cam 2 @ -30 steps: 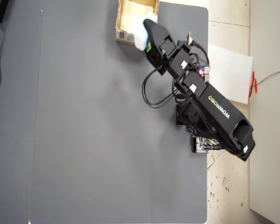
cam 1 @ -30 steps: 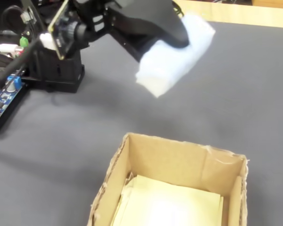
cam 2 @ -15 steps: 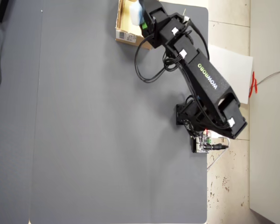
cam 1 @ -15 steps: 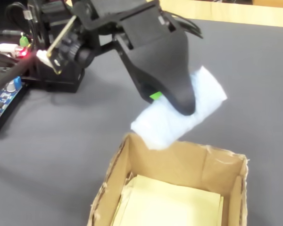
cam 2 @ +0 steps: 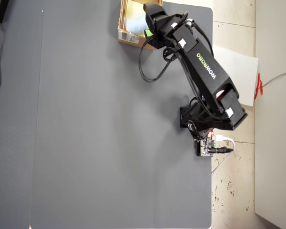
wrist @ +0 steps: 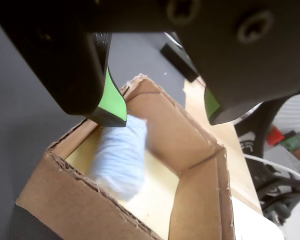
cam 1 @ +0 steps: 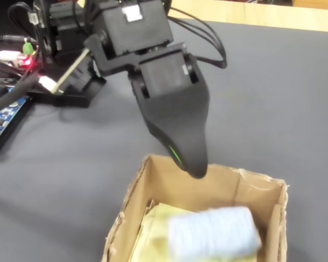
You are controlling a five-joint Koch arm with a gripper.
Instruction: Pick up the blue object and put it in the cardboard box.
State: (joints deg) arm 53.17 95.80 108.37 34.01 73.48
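The blue object (cam 1: 213, 232) is a pale, blurred block that sits inside the cardboard box (cam 1: 169, 180), against its yellowish floor. The wrist view shows the blue object (wrist: 120, 155) below the jaws, within the walls of the box (wrist: 190, 145). My gripper (wrist: 164, 117) hangs over the box's rim, open. Its two green-padded jaws stand well apart with nothing between them. In the fixed view the gripper (cam 1: 194, 166) points down at the box's far wall. From overhead, the blue object (cam 2: 133, 23) shows inside the box (cam 2: 128, 37) at the mat's top edge.
The arm's base and a blue circuit board (cam 1: 5, 114) with cables stand at the left of the fixed view. The dark grey mat (cam 1: 284, 103) ends at a wooden edge behind. A white sheet (cam 2: 233, 76) lies off the mat, right of the arm, overhead.
Half a second ago the jaws held the block above the box's far rim. The jaws have since opened, and the block has dropped into the box.
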